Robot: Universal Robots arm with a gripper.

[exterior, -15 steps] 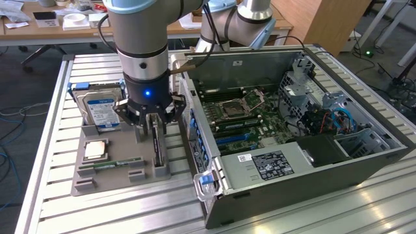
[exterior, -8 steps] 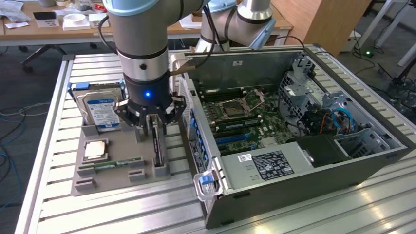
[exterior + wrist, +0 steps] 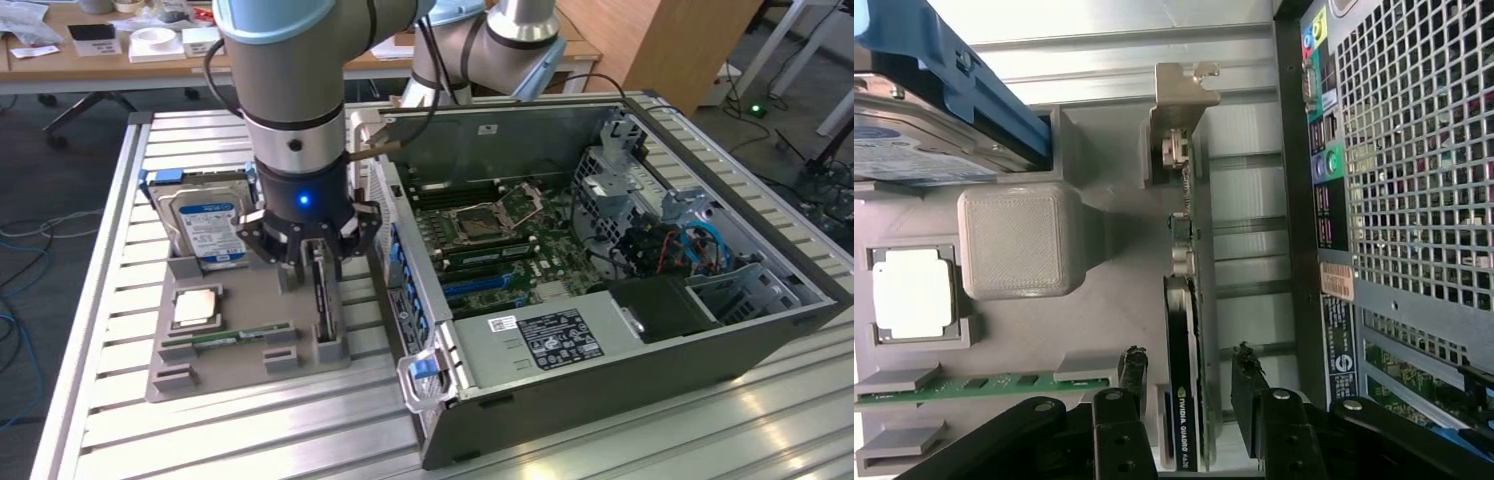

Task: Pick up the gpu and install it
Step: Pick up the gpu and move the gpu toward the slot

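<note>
The graphics card (image 3: 1182,330) stands on its long edge in a slot of the grey holder tray (image 3: 200,375), just beside the back wall of the open computer case (image 3: 601,330), with its metal bracket (image 3: 1184,85) at the end far from the claw. The claw (image 3: 316,262) is low over the card, partly open, with one finger (image 3: 1134,375) on each flat face. In the wrist view a sliver of gap seems to show on both sides, so it looks to be straddling rather than pinching, though the side nearer the tray's middle is too close to call for certain. The card is probably light and stiff, but easy to damage: a thin board with small parts on its faces and bare contacts along the lower edge. The safest hold looks to be across the two flat faces near the upper edge, about where the fingers now sit, squeezed gently and kept square so it lifts straight out of the slot. In the same tray lie a green memory stick (image 3: 227,338), a square processor chip (image 3: 196,307) and, upright at the far end, a hard drive (image 3: 207,225). The tray and case sit on a slatted metal table (image 3: 267,430).
</note>
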